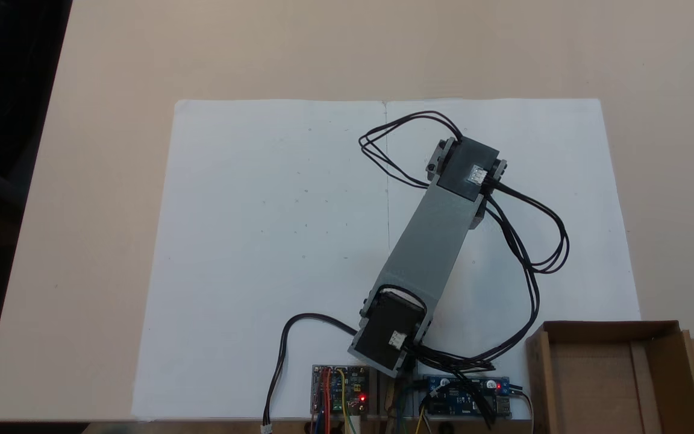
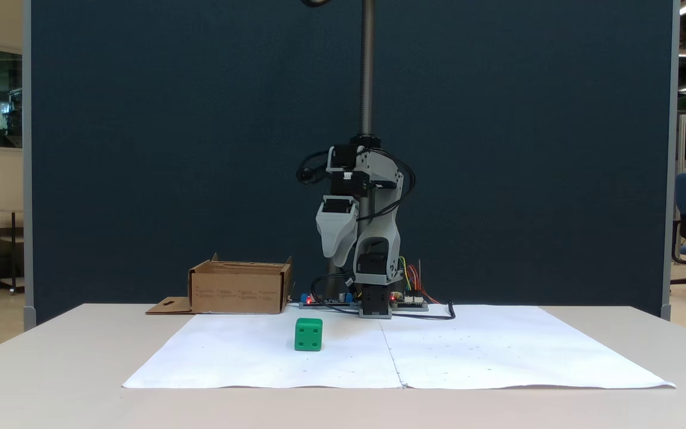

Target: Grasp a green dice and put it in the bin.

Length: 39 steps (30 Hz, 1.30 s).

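The green dice [image 2: 308,334] stands on the white paper, a little left of the sheet's middle seam in the front fixed view. The arm is reaching out over the white paper, and my gripper [image 2: 340,261] hangs pointing down, well above the table and behind and slightly right of the dice. Its jaws appear as a single grey wedge, so open or shut cannot be read. The bin [image 2: 239,292], a brown cardboard box with a flap with a hang-hole, sits at the back left beside the arm's base. From above, the bin [image 1: 594,386] lies at the lower right, nothing inside it.
White paper sheets [image 1: 275,241] cover the middle of the beige table. Two circuit boards [image 1: 341,392] with lit red LEDs flank the arm's base. Black cables [image 1: 540,241] loop out beside the arm. A metal pole [image 2: 367,65] rises behind the arm.
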Each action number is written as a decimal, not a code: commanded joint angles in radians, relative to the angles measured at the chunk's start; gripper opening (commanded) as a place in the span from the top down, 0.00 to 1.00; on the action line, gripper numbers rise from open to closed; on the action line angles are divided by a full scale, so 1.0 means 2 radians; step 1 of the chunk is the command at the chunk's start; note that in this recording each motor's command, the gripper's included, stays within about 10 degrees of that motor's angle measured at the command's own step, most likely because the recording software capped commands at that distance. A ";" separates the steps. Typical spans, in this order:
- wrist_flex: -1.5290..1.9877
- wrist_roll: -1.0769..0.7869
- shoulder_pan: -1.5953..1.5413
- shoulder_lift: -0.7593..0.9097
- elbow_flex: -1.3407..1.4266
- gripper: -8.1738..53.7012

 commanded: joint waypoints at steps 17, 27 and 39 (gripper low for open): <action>-0.113 -0.102 0.058 -0.110 -0.025 0.17; -0.170 -0.114 0.061 -0.173 -0.025 0.17; -0.191 -0.133 0.049 -0.202 -0.025 0.17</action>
